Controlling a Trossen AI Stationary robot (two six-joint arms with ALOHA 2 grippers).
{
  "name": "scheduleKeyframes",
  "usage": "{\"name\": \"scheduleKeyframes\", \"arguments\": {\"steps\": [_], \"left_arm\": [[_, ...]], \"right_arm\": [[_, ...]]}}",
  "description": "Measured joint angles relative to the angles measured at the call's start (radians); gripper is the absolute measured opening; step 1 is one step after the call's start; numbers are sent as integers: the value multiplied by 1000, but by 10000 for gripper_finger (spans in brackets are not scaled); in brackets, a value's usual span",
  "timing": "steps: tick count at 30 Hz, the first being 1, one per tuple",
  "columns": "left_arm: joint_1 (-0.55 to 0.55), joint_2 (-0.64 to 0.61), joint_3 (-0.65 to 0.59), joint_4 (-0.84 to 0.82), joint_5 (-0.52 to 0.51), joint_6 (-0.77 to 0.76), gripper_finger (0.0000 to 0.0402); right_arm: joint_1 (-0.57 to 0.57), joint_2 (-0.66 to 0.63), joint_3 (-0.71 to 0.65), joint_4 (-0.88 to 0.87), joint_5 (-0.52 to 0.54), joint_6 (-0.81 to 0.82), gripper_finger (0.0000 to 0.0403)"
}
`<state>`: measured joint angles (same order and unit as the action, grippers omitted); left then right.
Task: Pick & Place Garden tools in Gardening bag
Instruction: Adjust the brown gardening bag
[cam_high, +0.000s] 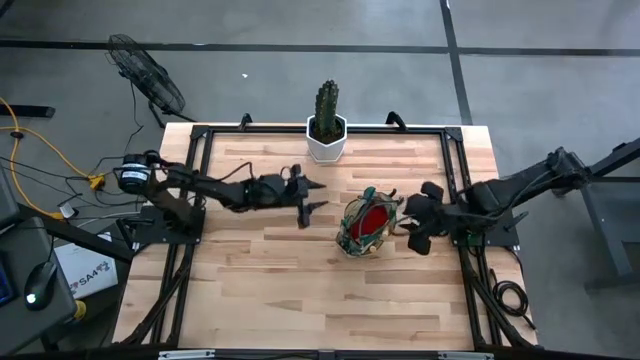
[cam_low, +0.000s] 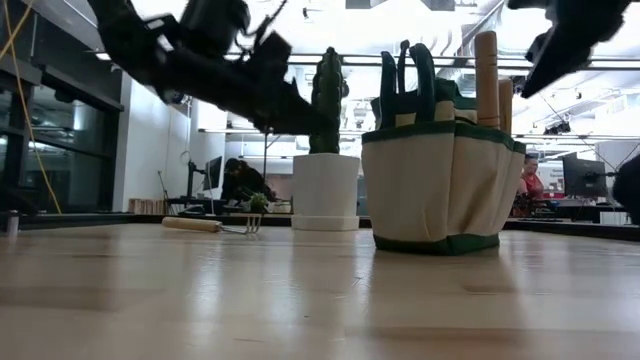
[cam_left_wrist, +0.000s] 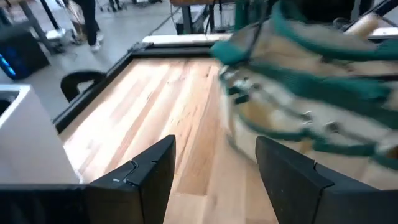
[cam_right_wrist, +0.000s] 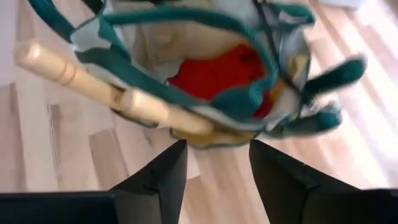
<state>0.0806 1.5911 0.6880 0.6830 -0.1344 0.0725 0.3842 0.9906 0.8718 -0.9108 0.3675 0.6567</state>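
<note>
The small wooden-handled rake (cam_low: 212, 225) is seen at centre-left, lying flat. The left gripper (cam_high: 309, 200), open and empty, is farther than the empty, part-open right gripper (cam_high: 412, 229).

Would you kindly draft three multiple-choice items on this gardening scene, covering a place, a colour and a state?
1. Where does the green cactus in the white hexagonal pot stand?
A. at the table's far edge
B. inside the bag
C. under the left arm

2. What colour is the soft item lying inside the green and cream fabric gardening bag?
A. blue
B. red
C. yellow

3. How is the left gripper?
A. shut on a trowel
B. shut on the bag's handle
C. open and empty

Answers:
1 A, the high view shows the pot at the table's far edge, behind the bag.
2 B, the red glove shows in the bag's mouth.
3 C, the left wrist view shows its fingers apart with bare wood between them.
</note>
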Motion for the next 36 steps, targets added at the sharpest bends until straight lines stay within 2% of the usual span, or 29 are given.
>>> {"name": "scheduleKeyframes", "arguments": {"steps": [3,7,13,17,24,30,36], "left_arm": [[69,14,0,16,104,-7,218],[133,16,0,25,212,-8,218],[148,17,0,25,258,8,218],[148,17,0,25,266,21,218],[148,17,0,25,278,31,218],[148,26,25,34,277,46,218],[148,159,148,38,309,60,218]], "right_arm": [[68,-19,-58,51,39,95,150],[169,-19,-142,229,87,149,126],[287,27,-278,546,142,182,63],[335,97,-343,773,178,145,11],[348,295,-353,1063,208,36,3],[308,441,-353,1359,184,-87,3],[259,541,-352,1513,120,-138,3]]}}
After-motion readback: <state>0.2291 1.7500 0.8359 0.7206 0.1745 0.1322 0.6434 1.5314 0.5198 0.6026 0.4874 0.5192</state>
